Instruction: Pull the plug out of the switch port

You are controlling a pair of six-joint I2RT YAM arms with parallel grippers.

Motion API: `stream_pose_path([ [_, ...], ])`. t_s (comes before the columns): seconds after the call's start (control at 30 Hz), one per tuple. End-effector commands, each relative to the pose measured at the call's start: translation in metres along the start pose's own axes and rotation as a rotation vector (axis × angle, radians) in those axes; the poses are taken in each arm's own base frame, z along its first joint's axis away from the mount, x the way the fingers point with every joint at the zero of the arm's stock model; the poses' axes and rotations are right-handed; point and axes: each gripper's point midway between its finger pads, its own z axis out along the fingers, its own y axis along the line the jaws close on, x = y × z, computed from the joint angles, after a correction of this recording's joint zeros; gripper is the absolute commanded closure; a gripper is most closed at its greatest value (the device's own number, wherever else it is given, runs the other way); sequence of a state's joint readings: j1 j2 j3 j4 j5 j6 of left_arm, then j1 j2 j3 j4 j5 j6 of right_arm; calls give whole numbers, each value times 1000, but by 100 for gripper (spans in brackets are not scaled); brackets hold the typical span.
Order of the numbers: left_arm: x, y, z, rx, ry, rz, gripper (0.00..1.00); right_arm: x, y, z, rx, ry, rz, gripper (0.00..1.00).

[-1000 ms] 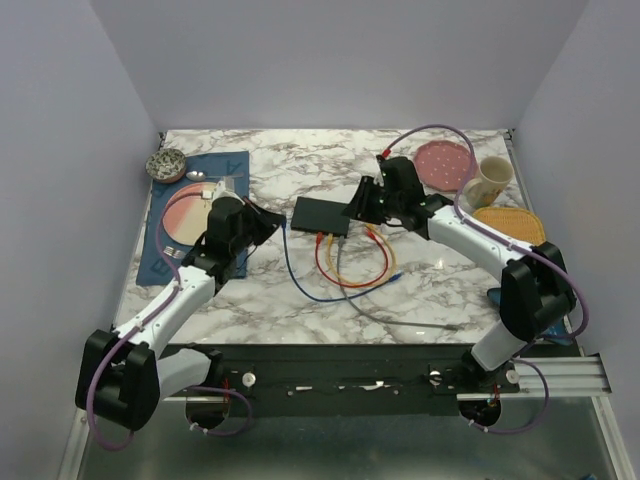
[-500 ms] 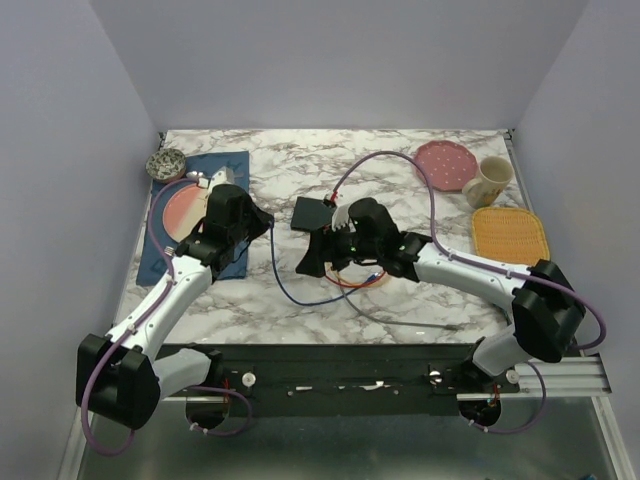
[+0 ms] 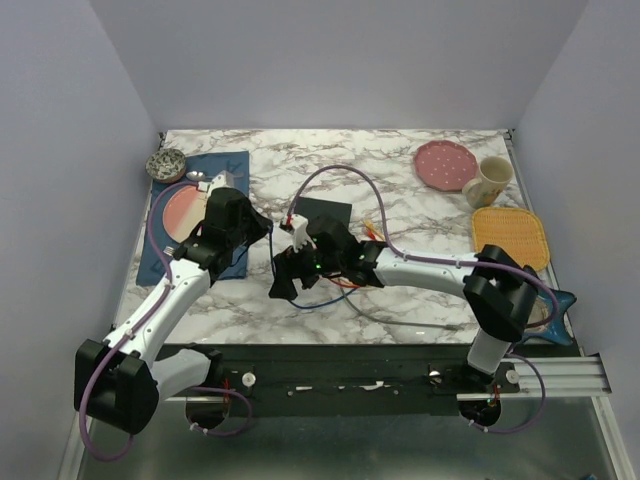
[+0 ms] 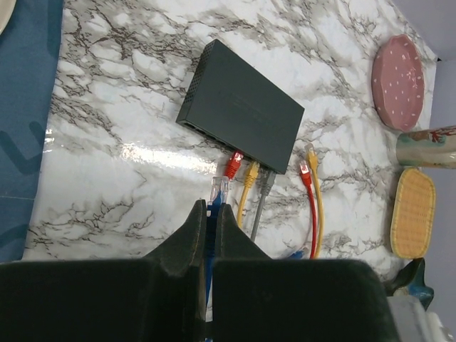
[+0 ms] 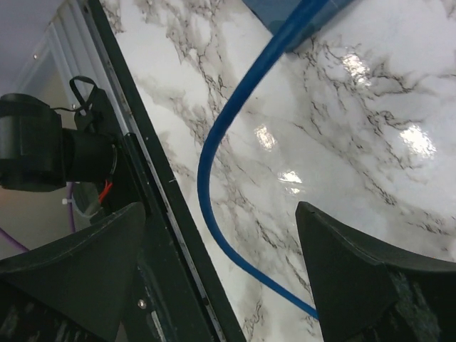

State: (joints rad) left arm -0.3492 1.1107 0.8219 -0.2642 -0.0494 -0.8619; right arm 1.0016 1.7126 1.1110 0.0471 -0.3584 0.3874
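The switch (image 4: 242, 110) is a flat black box on the marble table; in the top view (image 3: 330, 210) my right arm covers its front edge. Red (image 4: 233, 165), yellow (image 4: 251, 173) and grey (image 4: 268, 178) plugs sit in its front ports. My left gripper (image 4: 210, 206) is shut on the blue cable just behind its clear plug (image 4: 219, 189), which hangs free a little in front of the switch. My right gripper (image 5: 221, 214) is open and empty, low over the blue cable (image 5: 214, 142) near the table's front rail, and it also shows in the top view (image 3: 282, 278).
Loose red (image 4: 305, 168) and yellow (image 4: 311, 152) plugs lie right of the switch. A pink plate (image 3: 443, 163), mug (image 3: 488, 180) and orange mat (image 3: 510, 235) are at back right. A blue placemat (image 3: 235, 165) with a plate (image 3: 180, 210) and a speckled bowl (image 3: 166, 164) are at left.
My right arm has swung from the right edge of the switch to the left and toward the front, over the cables. My left arm has hardly moved.
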Motion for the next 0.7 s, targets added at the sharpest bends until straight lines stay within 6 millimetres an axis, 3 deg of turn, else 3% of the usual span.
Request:
stream_pose_path([
  [0.0, 5, -3, -9, 23, 16, 12, 100, 3, 4, 23, -11, 47, -36, 13],
  [0.07, 3, -3, -12, 24, 9, 14, 100, 6, 7, 26, -32, 64, -36, 25],
  [0.1, 5, -1, -12, 17, 12, 17, 100, 5, 11, 23, -44, 63, -39, 41],
  [0.2, 0, 5, -14, -20, -7, 27, 100, -1, 31, 12, -91, 28, -85, 69],
  [0.27, -3, 9, -15, -47, -17, 32, 94, -4, 43, 4, -115, 14, -111, 79],
  [0.3, -8, 8, -16, -51, -32, 33, 83, -3, 44, 0, -116, 11, -116, 87],
  [0.4, -14, 9, -18, -73, -51, 31, 54, -18, 63, -22, -144, -33, -135, 99],
  [0.57, -28, 32, -20, -192, -113, -16, 34, -56, 98, -66, -205, -111, -181, 99],
  [0.6, -33, 35, -22, -210, -128, -28, 26, -61, 103, -71, -213, -121, -190, 99],
  [0.67, -43, 45, -27, -251, -174, -61, 20, -82, 110, -90, -179, -172, -200, 99],
])
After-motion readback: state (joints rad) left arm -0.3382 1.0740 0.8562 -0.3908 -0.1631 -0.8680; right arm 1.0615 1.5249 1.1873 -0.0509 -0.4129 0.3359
